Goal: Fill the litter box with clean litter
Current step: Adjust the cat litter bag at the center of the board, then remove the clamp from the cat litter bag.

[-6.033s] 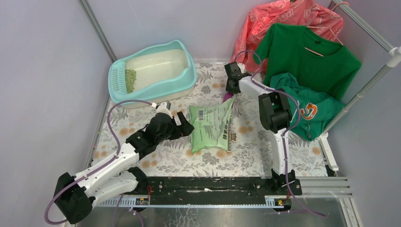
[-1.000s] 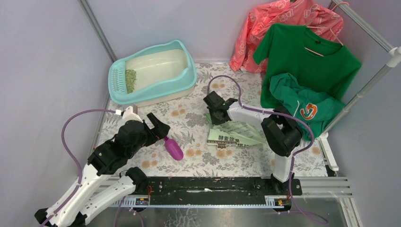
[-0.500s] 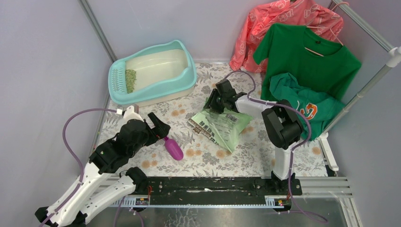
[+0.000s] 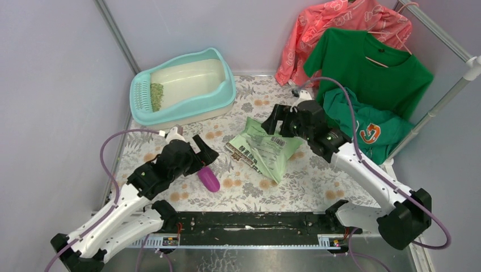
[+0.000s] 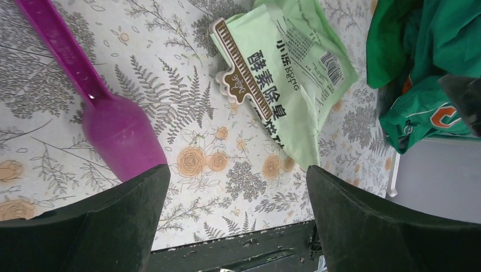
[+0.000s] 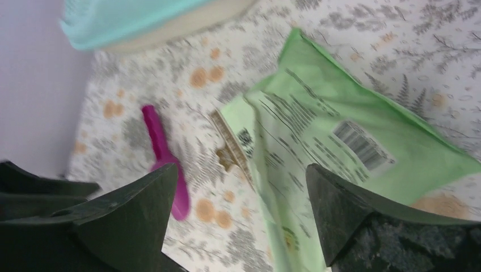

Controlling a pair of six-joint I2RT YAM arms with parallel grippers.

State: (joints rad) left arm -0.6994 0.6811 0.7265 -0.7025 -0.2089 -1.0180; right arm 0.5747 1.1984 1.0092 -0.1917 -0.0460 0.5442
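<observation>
Since a second ago the right gripper [image 4: 279, 123] has let go of the bag [image 4: 264, 150]. Its arm has risen, and the bag has dropped from a folded, pinched shape to lie crumpled on the table [image 4: 295, 187] near the centre. The left arm has edged forward a little.

The right gripper's jaws now stand wide apart, holding nothing, and hover over the bag's 1 o'clock corner. In the right wrist view, which is blurred, the bag [image 6: 340, 130] lies below the spread fingers [image 6: 142, 209].

The left gripper [image 4: 205, 156] is also spread wide and empty, at about 8 o'clock of the table. The purple scoop [image 4: 208, 180] lies flat just at its 5 o'clock side. In the left wrist view the scoop [image 5: 113, 130] sits by the left finger without clearly touching it, with the bag [image 5: 295, 73] farther off.

The litter box [image 4: 227, 85] stands at 11 o'clock of the table. The litter [image 4: 156, 96] is a small greenish patch at the 9 o'clock end of its basin, just beside the grate; the rest of the basin shows bare cream.

Green and pink clothes [image 4: 368, 62] hang at 2 o'clock.
</observation>
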